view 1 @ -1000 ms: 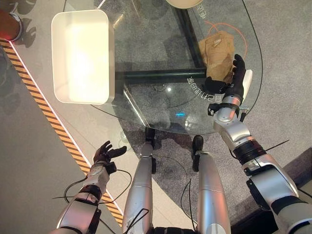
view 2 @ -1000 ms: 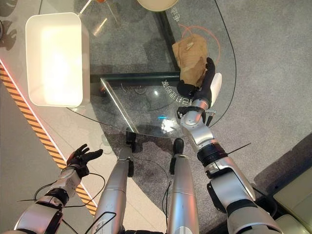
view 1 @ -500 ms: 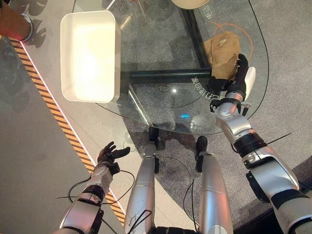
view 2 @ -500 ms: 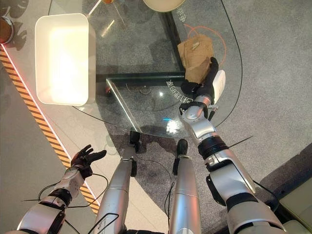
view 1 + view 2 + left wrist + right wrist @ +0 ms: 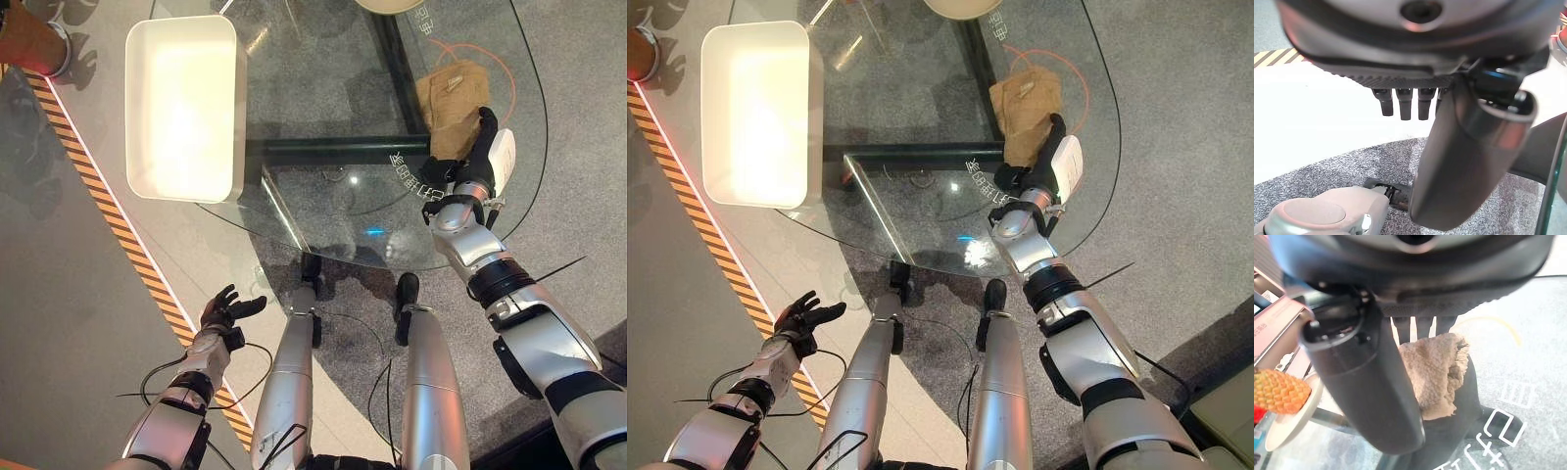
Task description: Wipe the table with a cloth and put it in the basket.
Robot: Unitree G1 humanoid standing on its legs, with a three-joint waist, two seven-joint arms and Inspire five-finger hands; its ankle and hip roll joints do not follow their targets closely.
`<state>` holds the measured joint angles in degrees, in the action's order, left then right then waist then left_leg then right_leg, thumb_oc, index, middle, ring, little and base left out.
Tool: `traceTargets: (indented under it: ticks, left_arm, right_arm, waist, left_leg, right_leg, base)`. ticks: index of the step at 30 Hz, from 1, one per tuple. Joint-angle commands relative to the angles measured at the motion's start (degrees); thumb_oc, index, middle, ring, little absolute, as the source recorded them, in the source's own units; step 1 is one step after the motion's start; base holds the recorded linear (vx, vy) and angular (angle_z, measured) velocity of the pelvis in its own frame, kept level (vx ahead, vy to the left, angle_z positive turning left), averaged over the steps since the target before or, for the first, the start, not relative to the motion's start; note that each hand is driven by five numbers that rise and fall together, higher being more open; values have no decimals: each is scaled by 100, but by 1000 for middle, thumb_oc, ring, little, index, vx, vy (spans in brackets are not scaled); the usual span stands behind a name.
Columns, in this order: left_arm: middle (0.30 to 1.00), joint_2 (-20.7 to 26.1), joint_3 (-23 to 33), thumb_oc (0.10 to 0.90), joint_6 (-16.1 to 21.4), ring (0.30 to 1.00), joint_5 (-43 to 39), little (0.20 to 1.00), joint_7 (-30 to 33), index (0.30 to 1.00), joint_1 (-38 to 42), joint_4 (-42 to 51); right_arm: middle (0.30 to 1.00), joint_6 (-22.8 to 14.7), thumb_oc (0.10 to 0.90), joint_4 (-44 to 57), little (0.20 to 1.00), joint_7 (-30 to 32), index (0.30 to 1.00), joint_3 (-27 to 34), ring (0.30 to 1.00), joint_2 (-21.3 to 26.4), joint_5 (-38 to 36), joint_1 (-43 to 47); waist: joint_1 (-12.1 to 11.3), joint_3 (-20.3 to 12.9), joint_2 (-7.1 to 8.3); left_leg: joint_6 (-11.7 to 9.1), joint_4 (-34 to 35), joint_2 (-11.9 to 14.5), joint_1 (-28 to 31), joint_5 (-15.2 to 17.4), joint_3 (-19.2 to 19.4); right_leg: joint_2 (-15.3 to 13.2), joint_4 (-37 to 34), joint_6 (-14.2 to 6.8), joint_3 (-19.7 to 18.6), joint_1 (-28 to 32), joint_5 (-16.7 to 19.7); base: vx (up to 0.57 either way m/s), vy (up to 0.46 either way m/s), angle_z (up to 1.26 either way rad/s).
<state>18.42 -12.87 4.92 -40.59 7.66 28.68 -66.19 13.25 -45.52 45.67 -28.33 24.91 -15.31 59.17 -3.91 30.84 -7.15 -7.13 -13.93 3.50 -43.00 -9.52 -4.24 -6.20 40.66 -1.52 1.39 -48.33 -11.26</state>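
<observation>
A tan cloth [image 5: 451, 98] lies crumpled on the right part of the glass table [image 5: 323, 88]. My right hand [image 5: 478, 157] is open and rests on the cloth's near edge, fingers straight and pointing away from me. In the right wrist view the straight fingers [image 5: 1425, 325] reach over the cloth [image 5: 1435, 372], with the thumb held off to one side. The white rectangular basket [image 5: 235, 108] stands at the table's left end, with nothing in it. Low on the left, my left hand [image 5: 225, 313] hangs open over the floor, away from the table.
An orange ring [image 5: 505, 73] on the glass runs round the cloth. A pale dish [image 5: 960, 5] sits at the table's far edge, and a pineapple-like thing [image 5: 1281, 391] lies on a white plate [image 5: 1288, 426]. Striped floor tape [image 5: 108, 206] runs along the left.
The whole picture has shifted, so the camera has moved. My right hand stays on the cloth's near edge, and my left hand keeps its open pose.
</observation>
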Motion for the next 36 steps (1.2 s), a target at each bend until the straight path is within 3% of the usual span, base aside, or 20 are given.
traceTargets:
  ticks: [1,6,7,8,36]
  left_arm:
    - [900,112,-150,800,-12,900,67,900,90,900,-3,-125]
    - [900,138,-167,800,-50,900,62,900,82,900,48,-121]
    - [900,136,-167,800,-53,900,67,900,78,900,49,-117]
    - [900,137,-171,800,-54,900,65,900,76,900,53,-118]
    - [900,130,-231,800,-81,900,10,900,99,900,144,-161]
  right_arm:
    - [900,-60,800,-31,900,-40,900,-278,900,71,320,500]
    - [900,59,800,-186,900,-87,900,-341,900,36,419,530]
    - [455,74,281,-212,381,-80,455,-353,455,34,465,535]
    - [300,73,100,-232,200,-71,300,-360,300,38,480,544]
    - [300,-158,100,-488,200,-9,300,-412,300,66,501,653]
  waist:
    - [-64,-104,-69]
    - [-80,-104,-72]
    - [-82,-104,-75]
    - [-82,-104,-77]
    - [-117,-104,-86]
  left_leg:
    - [669,-754,-705,-8,846,479]
    - [675,-741,-706,-22,833,474]
    - [675,-747,-708,-27,835,473]
    - [676,-747,-707,-28,835,473]
    - [677,-737,-705,-93,816,437]
  right_leg:
    - [99,-1294,109,533,227,719]
    - [108,-1296,105,548,214,729]
    - [109,-1288,104,547,208,727]
    - [109,-1288,103,547,206,728]
    - [116,-1263,86,595,144,728]
  base:
    - [0,0,0]
    - [0,0,0]
    - [0,0,0]
    - [0,0,0]
    - [1,-1,1]
